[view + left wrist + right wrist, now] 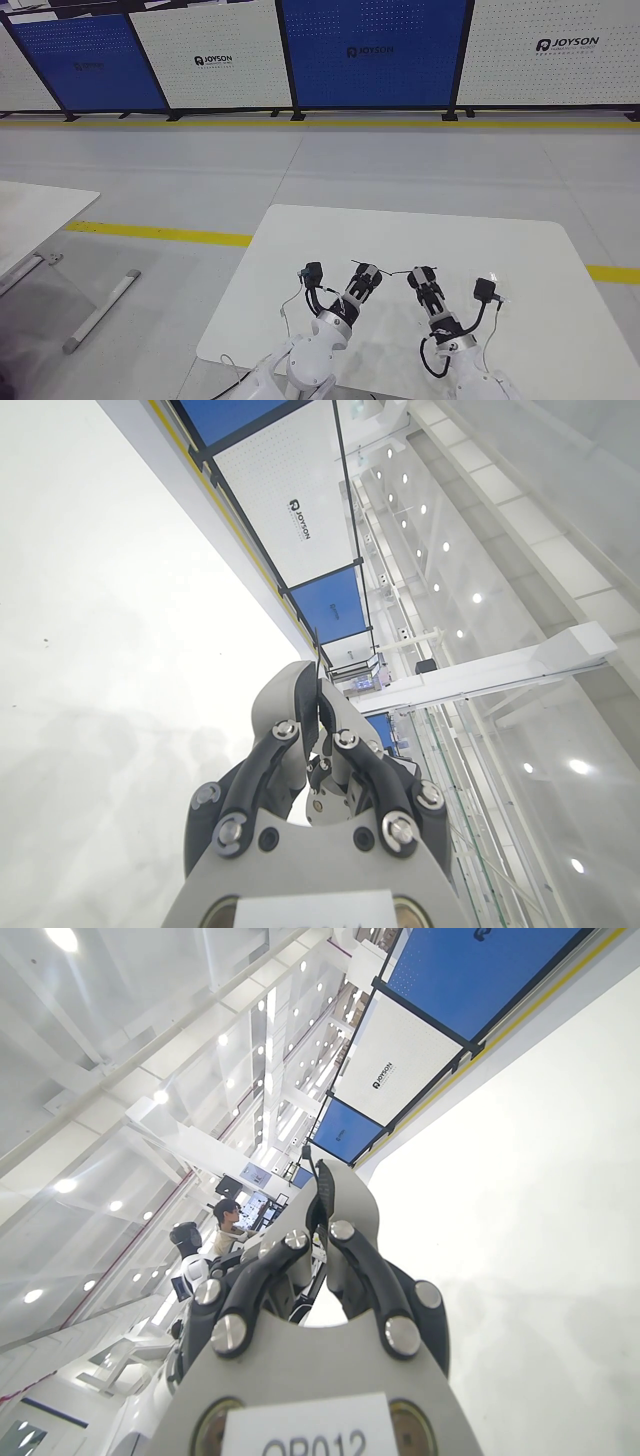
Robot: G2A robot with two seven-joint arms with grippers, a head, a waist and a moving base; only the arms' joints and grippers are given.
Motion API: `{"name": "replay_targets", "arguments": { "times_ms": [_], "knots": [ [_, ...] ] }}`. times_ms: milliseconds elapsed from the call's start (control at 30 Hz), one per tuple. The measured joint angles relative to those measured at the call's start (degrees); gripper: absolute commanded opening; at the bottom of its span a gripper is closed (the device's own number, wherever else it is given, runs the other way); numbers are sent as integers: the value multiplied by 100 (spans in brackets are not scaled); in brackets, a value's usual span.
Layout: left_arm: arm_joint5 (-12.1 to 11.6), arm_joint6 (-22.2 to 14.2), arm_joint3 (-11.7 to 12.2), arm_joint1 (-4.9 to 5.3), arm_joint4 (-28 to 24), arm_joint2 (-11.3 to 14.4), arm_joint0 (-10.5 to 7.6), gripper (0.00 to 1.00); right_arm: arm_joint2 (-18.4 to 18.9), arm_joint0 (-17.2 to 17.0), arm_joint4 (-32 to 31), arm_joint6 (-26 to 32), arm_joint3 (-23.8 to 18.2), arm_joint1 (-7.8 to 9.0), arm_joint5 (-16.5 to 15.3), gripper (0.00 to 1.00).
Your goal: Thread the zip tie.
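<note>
While the white table [520, 260] lies under both arms, the left gripper [316, 687] and right gripper [320, 1183] hover side by side above its near middle. Each is pinched shut on the thin black zip tie [310, 1160] between them.

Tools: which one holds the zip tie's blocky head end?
The right tool: the square head sticks out past its tips; the left tool pinches the thin tail.
</note>
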Motion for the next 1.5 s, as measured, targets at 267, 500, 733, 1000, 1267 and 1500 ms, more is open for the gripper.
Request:
{"name": "replay_targets", "arguments": {
  "times_ms": [267,500,733,1000,1267,1500],
  "knots": [
    [-38,-116,48,18,579,52,38,0,51,-73,-33,-21,-24,-1,10,0],
    [-49,-98,48,13,610,51,47,0,40,-51,-210,61,-19,-3,228,0],
    [-23,-54,101,17,779,47,24,0,40,-52,-205,59,-19,-3,225,0],
    [173,117,239,10,1593,153,-44,0,57,-74,-191,68,-51,-4,261,0],
    [162,112,228,6,1565,147,-40,0,56,-84,-192,69,-56,-4,270,0],
    [162,112,228,7,1566,147,-40,0,45,-150,-271,38,-112,-10,313,0]
  ]
}}
